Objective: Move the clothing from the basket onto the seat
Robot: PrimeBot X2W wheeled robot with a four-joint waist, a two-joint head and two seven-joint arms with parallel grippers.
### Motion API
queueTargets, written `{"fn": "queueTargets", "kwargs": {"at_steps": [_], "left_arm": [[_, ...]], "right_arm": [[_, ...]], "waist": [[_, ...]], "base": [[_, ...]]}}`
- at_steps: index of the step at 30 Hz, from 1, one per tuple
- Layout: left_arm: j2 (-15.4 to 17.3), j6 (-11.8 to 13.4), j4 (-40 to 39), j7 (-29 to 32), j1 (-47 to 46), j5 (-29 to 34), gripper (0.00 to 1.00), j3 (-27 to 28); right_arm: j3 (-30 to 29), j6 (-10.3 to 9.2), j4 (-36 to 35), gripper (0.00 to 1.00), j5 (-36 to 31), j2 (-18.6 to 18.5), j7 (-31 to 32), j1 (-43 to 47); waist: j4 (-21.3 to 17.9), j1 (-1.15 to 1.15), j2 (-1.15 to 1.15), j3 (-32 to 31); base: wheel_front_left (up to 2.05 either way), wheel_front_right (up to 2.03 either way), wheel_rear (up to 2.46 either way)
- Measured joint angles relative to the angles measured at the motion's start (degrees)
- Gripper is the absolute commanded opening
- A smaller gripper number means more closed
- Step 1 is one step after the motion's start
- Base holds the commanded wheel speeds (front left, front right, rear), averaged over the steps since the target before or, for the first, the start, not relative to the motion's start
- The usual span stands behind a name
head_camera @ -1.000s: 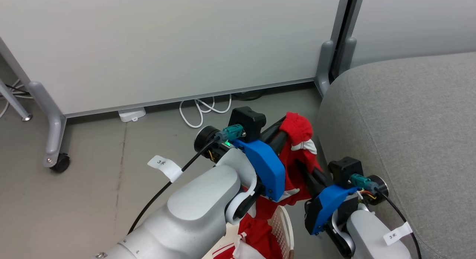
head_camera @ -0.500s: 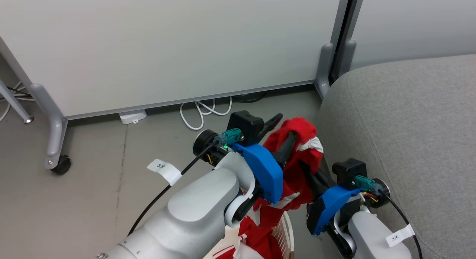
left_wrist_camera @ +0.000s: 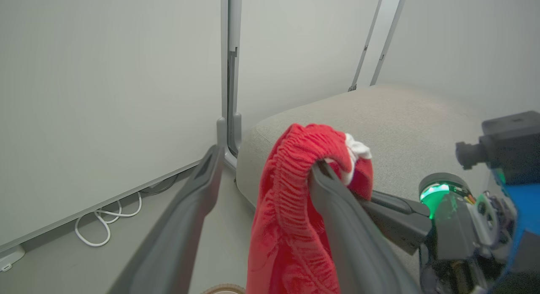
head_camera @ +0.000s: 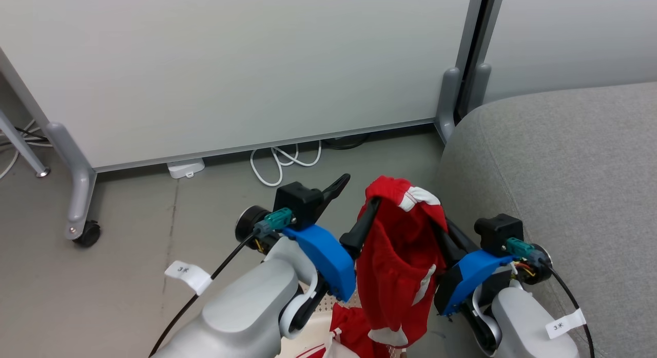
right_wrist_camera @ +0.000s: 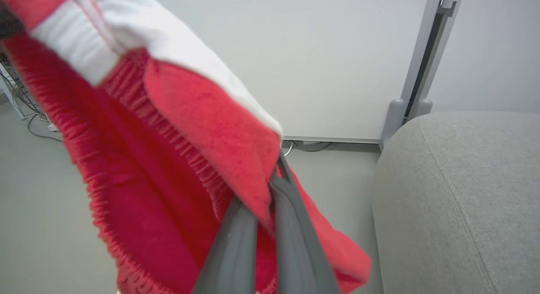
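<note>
Left gripper (head_camera: 361, 190) stands spread wide, the red clothing (head_camera: 395, 255) draped over its right finger. Right gripper (right_wrist_camera: 274, 180) is clenched on the same clothing, which hangs between them just left of the grey seat (head_camera: 564, 168), above the floor (head_camera: 154, 255).

Ref = seat (head_camera: 564, 168). Clothing (head_camera: 400, 255) is hung just L of its near corner, draped over the seat-side finger of the L gripper (head_camera: 362, 188) & pinched by the R gripper (right_wrist_camera: 276, 180), which is set betw. clothing & seat. Basket (left_wrist_camera: 223, 290) is placed below the clothing, L of seat. Partition (head_camera: 231, 65) is stood behind & L of seat, w/ cable (head_camera: 279, 163) at its foot
</note>
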Motion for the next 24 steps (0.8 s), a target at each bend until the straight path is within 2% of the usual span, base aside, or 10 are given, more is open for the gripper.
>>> {"fn": "queueTargets", "kwargs": {"at_steps": [9,16,24], "left_arm": [[4.8,0.4,-7.2,-0.2,8.9,5.5,1.00,6.4],[8.0,0.9,-14.3,-0.3,18.1,10.6,1.00,15.7],[10.4,1.2,-21.7,-0.3,27.3,20.3,1.00,25.3]], "right_arm": [[-5.0,0.00,-2.1,0.00,-2.8,0.0,-0.2,0.2],[-7.1,0.00,-5.3,0.00,-3.9,0.0,0.7,1.0],[-7.4,0.00,-9.5,0.00,-3.9,0.0,2.6,2.1]], "waist": [[-0.1,0.00,0.00,-0.1],[-1.4,0.00,0.00,0.2],[-4.9,-0.01,0.00,1.0]], "base": [[0.00,0.00,0.00],[0.00,0.00,0.00],[0.00,0.00,0.00]]}}
